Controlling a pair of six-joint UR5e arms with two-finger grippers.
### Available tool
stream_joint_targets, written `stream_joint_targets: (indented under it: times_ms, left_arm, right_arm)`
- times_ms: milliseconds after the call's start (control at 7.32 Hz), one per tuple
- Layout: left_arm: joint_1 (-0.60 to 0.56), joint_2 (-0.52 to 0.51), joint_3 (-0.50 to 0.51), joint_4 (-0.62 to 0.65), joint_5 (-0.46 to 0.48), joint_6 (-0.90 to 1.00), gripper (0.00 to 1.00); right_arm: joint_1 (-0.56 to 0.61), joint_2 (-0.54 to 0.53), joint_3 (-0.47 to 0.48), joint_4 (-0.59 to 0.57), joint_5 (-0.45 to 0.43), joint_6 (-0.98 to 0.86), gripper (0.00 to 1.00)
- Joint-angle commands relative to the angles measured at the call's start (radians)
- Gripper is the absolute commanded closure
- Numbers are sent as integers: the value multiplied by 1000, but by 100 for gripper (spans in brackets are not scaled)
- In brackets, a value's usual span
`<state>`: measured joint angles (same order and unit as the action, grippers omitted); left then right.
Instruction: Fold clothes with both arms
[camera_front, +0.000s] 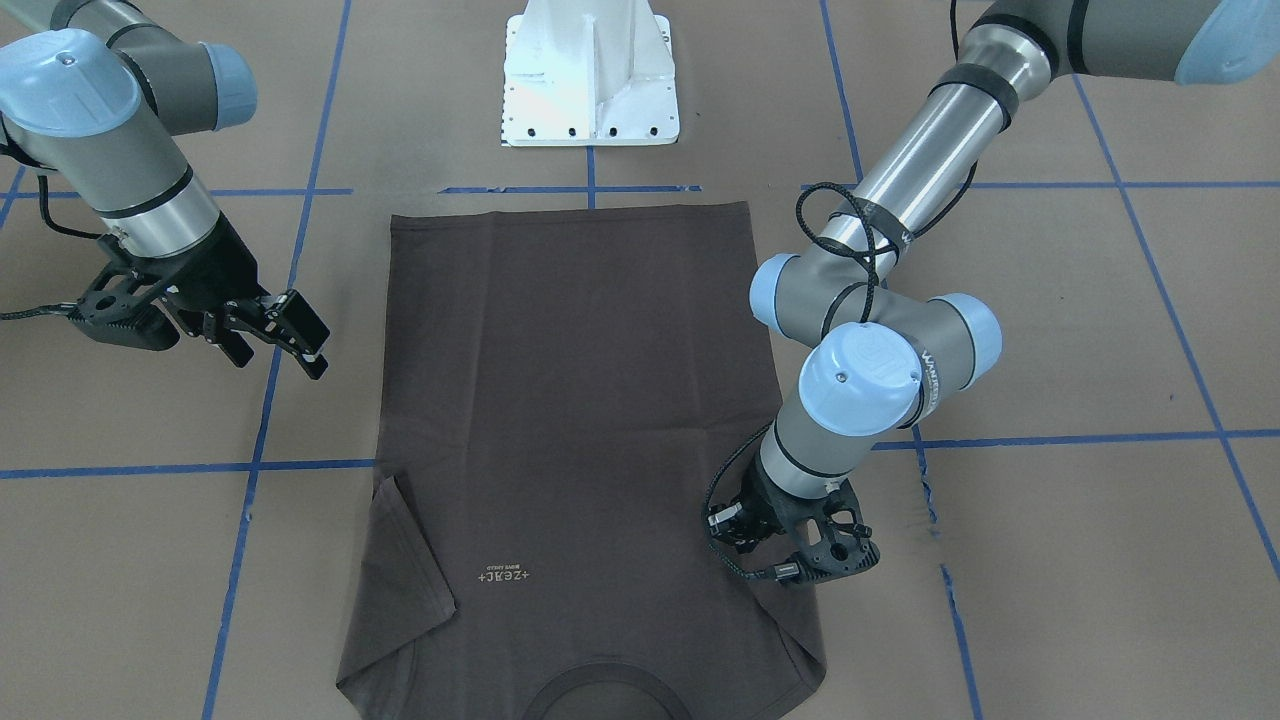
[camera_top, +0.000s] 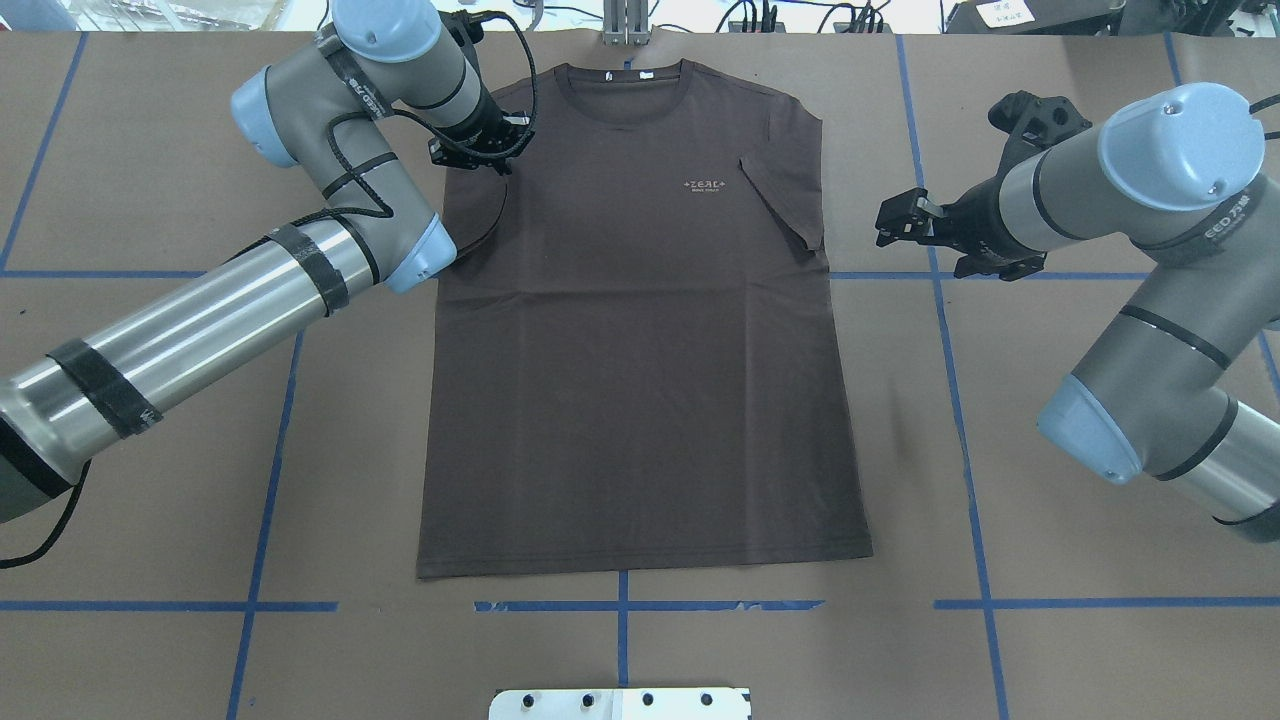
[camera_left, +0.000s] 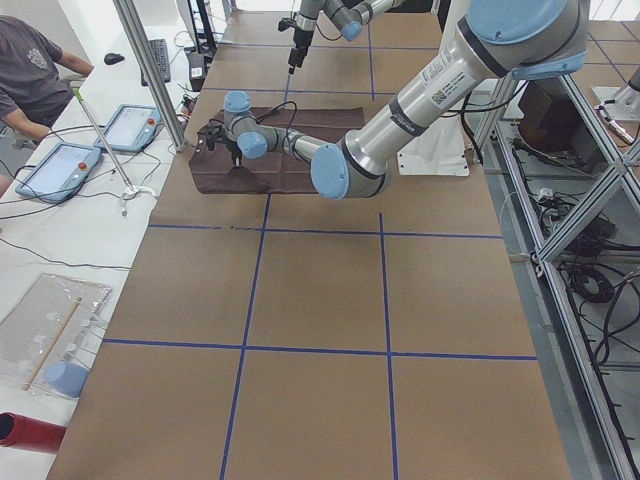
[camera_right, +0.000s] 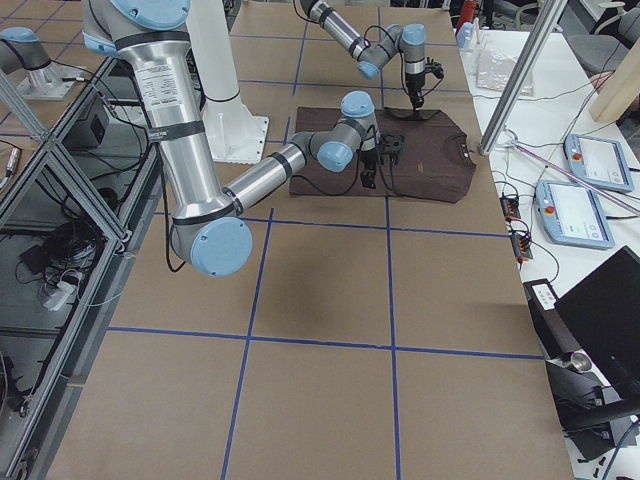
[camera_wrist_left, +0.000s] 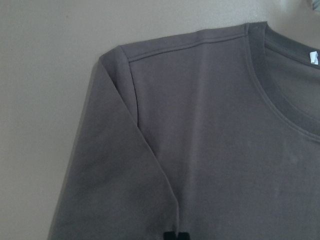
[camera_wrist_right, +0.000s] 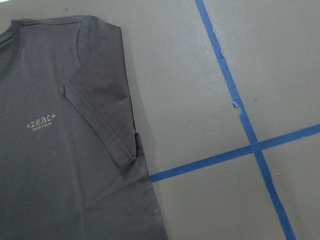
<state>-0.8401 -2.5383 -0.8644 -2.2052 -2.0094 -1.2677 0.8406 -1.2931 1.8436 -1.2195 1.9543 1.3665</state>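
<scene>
Brown table (camera_top: 700, 650), blue tape grid (camera_top: 150, 606); T-shirt (camera_top: 640, 350) spread; tablets (camera_left: 128, 127) on white bench (camera_left: 90, 230).

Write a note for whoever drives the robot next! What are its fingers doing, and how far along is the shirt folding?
The right fingers are open and empty, hovering beside the shirt, off it.
The left fingers are low over the left sleeve; they are shut.
The shirt lies flat, logo up, on the table, collar away from the robot.
Done: right sleeve folded in over the chest. The left sleeve looks tucked in too; check it.
Left: fold the body, which lies at full length.
</scene>
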Motion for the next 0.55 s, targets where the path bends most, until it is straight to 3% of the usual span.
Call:
stream_joint_targets:
  times_ms: [0,137,273,410]
  left_arm:
    - [3,-4,8,-11,1,-4,100]
    - [10,-4,4,-13,1,-4,50]
    - [12,-2,-16,-11,0,-6,38]
    - [16,28,-130,8,-6,-27,25]
  right_arm:
    - [-2,0,-1,0,0,2,0]
    - [-5,0,0,0,0,3,0]
    - [-17,0,5,2,0,5,0]
    - [-38,0,22,3,2,6,0]
